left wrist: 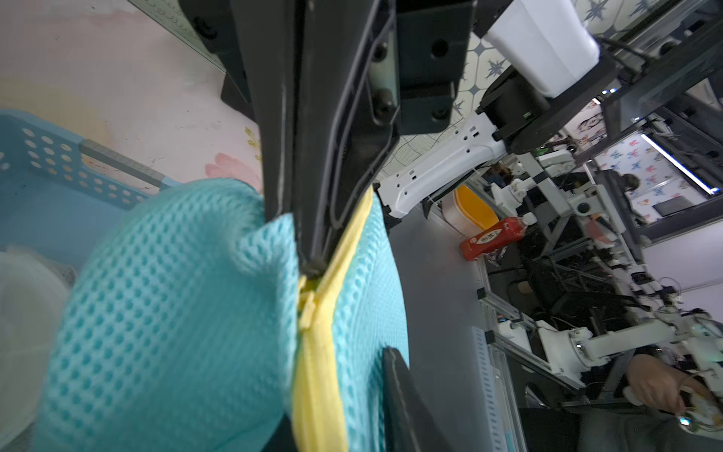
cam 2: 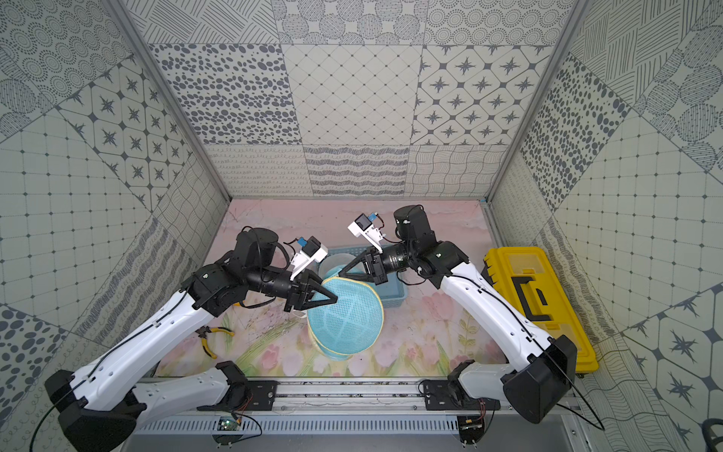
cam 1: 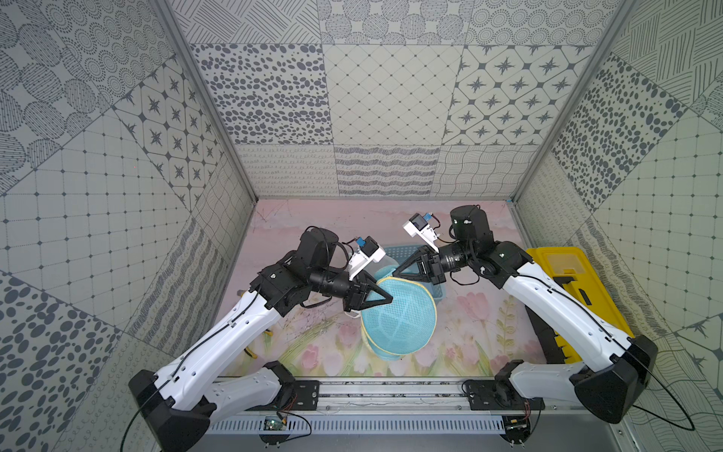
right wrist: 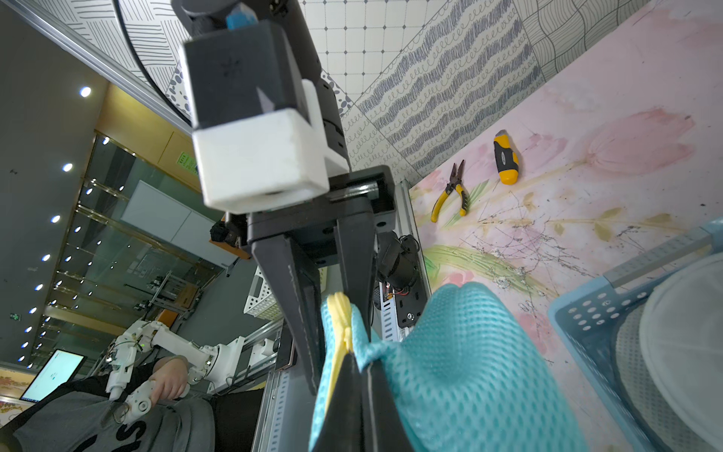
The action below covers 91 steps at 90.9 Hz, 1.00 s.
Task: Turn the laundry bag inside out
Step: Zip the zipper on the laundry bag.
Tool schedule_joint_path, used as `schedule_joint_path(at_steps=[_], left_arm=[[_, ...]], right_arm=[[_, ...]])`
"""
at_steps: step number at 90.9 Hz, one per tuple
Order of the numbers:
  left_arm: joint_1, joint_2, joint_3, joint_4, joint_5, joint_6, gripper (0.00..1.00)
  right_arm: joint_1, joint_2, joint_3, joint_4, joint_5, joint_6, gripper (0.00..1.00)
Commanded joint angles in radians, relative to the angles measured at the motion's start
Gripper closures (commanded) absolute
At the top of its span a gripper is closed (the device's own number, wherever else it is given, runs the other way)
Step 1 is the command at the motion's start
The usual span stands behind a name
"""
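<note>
The laundry bag (cam 1: 399,317) (cam 2: 346,319) is turquoise mesh with a yellow zip rim, held up off the floral mat in both top views. My left gripper (cam 1: 391,299) (cam 2: 335,299) comes in from the left and is open around the bag's near-left rim. In the left wrist view its fingers (left wrist: 403,391) flank the yellow rim and the bag's mesh (left wrist: 176,313). My right gripper (cam 1: 395,272) (cam 2: 340,272) reaches from the right and is shut on the rim at the bag's far edge. In the right wrist view the right gripper (right wrist: 365,371) pinches the bag (right wrist: 469,371).
A blue perforated basket (cam 1: 440,291) (cam 2: 391,297) stands right behind the bag, with a pale round lid-like thing (cam 2: 336,262) in it. A yellow toolbox (cam 1: 567,281) lies along the right wall. Yellow-handled pliers (cam 2: 209,340) and a screwdriver (right wrist: 504,156) lie on the mat at the left.
</note>
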Motion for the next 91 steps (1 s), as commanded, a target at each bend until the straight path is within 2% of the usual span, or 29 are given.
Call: schedule_joint_path(at_steps=[1,5,10,16,24,34,50,59,76,91], left_arm=[[-0.042,-0.015,0.007,-0.084,-0.168,0.035,1.00],[-0.062,-0.024,0.005,-0.097,-0.248,0.042,1.00],[-0.091,-0.044,-0.005,-0.104,-0.343,0.042,1.00],[-0.131,-0.081,-0.029,-0.094,-0.460,0.040,1.00],[-0.223,-0.137,-0.066,-0.072,-0.649,0.050,1.00],[-0.375,-0.177,-0.110,-0.042,-0.897,0.097,1.00],[-0.615,-0.114,-0.150,0.033,-1.383,0.253,1.00],[-0.640,-0.080,-0.151,0.049,-1.432,0.286,1.00],[-0.641,-0.167,-0.198,0.136,-1.388,0.322,1.00],[-0.640,-0.198,-0.198,0.127,-1.355,0.319,1.00]], right_arm=[[-0.002,-0.049,-0.019,0.064,0.110,0.030,0.72],[-0.004,-0.073,-0.032,0.064,0.168,0.041,0.51],[-0.005,-0.111,-0.053,0.063,0.237,0.055,0.39],[-0.007,-0.158,-0.072,0.064,0.339,0.074,0.32],[-0.008,-0.202,-0.091,0.061,0.394,0.083,0.30],[0.002,-0.198,-0.102,0.066,0.348,0.104,0.32],[0.059,-0.195,-0.120,0.107,0.382,0.132,0.37],[0.068,-0.188,-0.132,0.120,0.386,0.149,0.38],[0.078,-0.189,-0.195,0.162,0.306,0.204,0.41],[0.127,-0.193,-0.210,0.162,0.270,0.207,0.42]])
